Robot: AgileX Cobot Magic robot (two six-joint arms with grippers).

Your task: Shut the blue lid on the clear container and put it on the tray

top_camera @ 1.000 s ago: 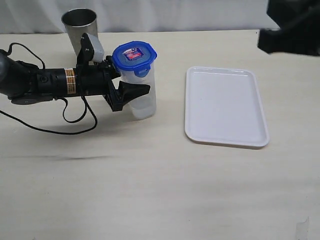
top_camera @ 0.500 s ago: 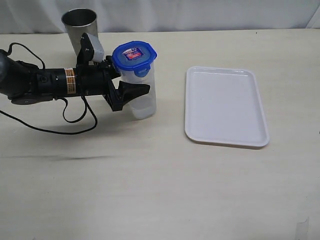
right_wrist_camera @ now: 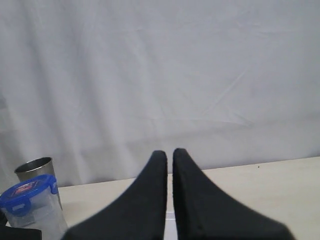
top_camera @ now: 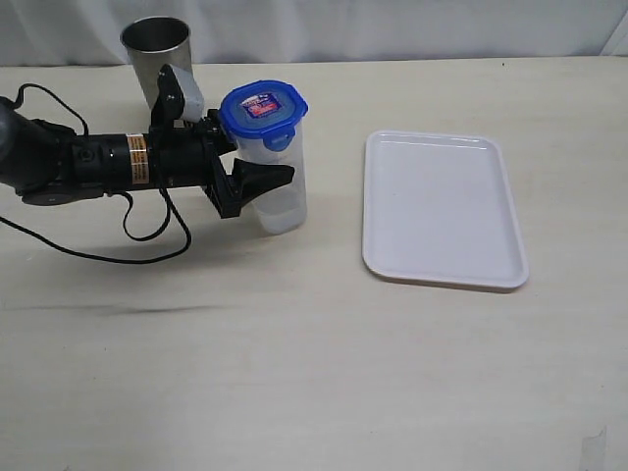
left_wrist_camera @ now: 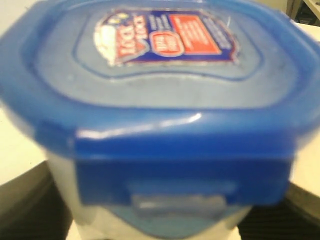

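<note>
Lying nearest: the pale table (top_camera: pixel 314 373), bare wood-tone across the front of the exterior view.
Tray: the white tray (top_camera: pixel 444 211) lies flat on the right side of the table, its long side running away from the camera, nothing on it, well apart from the container.
Cable: a black cable (top_camera: pixel 147 231) loops on the table under the left arm.
Left gripper: the left gripper (top_camera: pixel 263 169) reaches in level from the left, clamped on the body of the clear container (top_camera: pixel 283 201) below the rim; one dark finger crosses the near wall, the other is hidden behind it.
Clear container: upright on the table to the left of the tray, not on it.
Blue lid: the blue lid (top_camera: pixel 263 110) sits on top of the container, its red-and-white label (top_camera: pixel 260 105) facing up. In the left wrist view the lid (left_wrist_camera: pixel 160 75) fills the picture, one flap folded down over the rim; whether it is snapped shut I cannot tell.
Metal cup: a grey metal cup (top_camera: pixel 155 49) stands upright behind the left arm, near the container but not touching it.
Curtain: a white curtain (top_camera: pixel 392 25) closes off the far edge of the table.
Right gripper: the right gripper (right_wrist_camera: pixel 169 152) shows only in its own wrist view, fingers together and holding nothing, pointed toward the curtain.
</note>
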